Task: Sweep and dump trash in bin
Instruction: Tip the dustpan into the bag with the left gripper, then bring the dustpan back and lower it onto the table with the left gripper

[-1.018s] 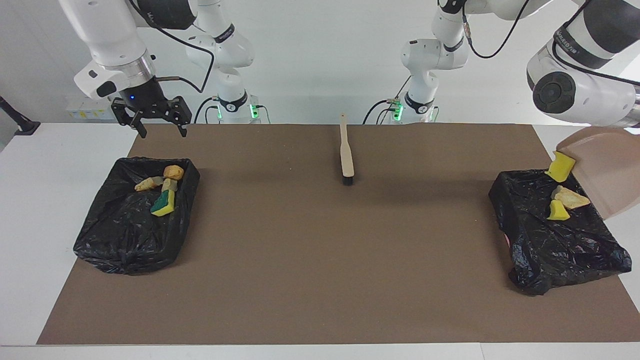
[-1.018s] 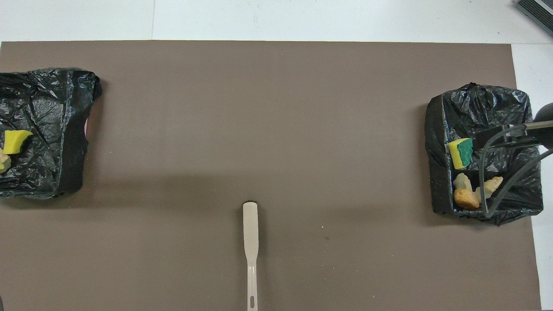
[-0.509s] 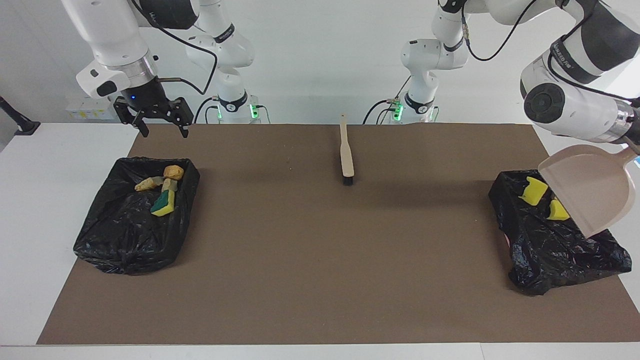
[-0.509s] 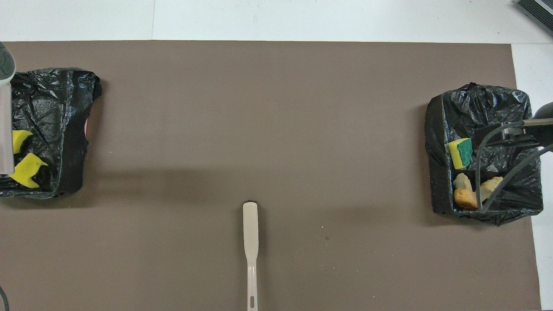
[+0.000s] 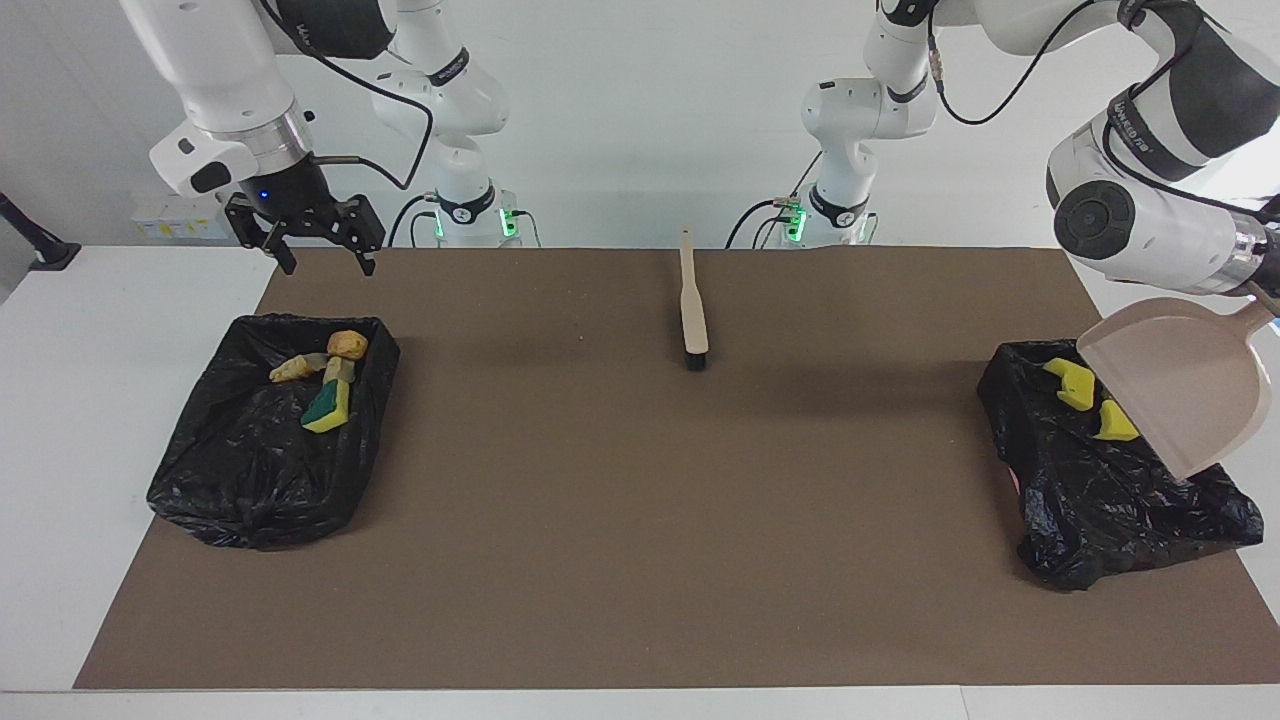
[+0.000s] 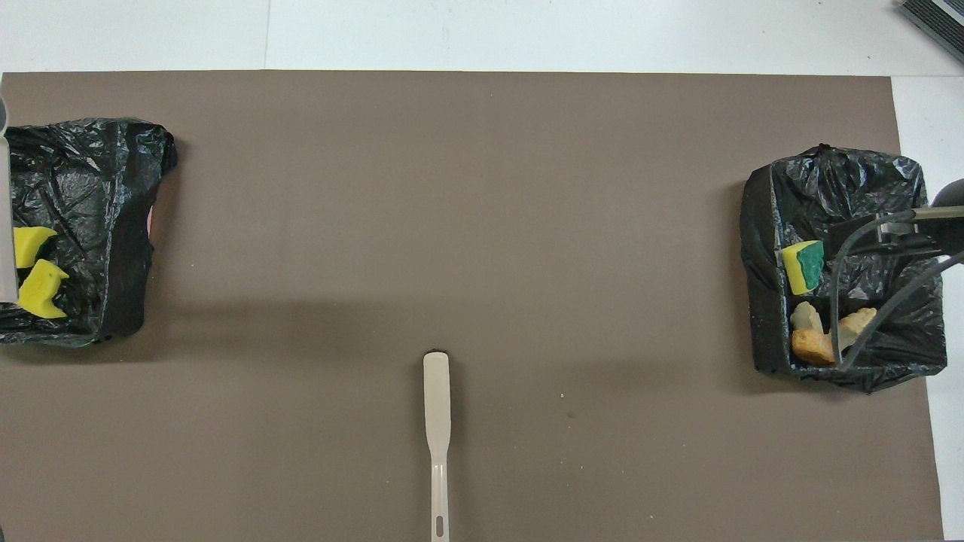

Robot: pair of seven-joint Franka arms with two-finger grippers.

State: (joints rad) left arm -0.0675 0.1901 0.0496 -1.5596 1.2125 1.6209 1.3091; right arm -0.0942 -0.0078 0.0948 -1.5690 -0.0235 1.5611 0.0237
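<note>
nearest the robots, the brush (image 5: 693,315) lies on the brown mat (image 5: 640,560) at mid-table, bristles pointing away from them, touched by nothing. the right gripper (image 5: 328,265) waits in the air above the robot-side edge of the bin at the right arm's end (image 5: 215,480), jaws spread and empty. that bin holds four bits of trash: the green-sided sponge (image 5: 328,405) and the bread-like pieces (image 5: 347,345) beside it.

a little farther out, the left gripper (image 5: 1270,290), mostly cut off at the frame's edge, has its jaws pinching the handle of the dustpan (image 5: 1175,385). the pan hangs tipped, lip down, over the bin at the left arm's end (image 5: 1100,510). two yellow sponge chunks (image 5: 1072,383) lie in the liner; whether a third bit sits under the pan i cannot tell.

the dump looks all but done. to do it well, hold the lip inside the bag's rim, tilt steeply until the pan is surely empty, then lift straight up so the lip does not snag the loose liner.
</note>
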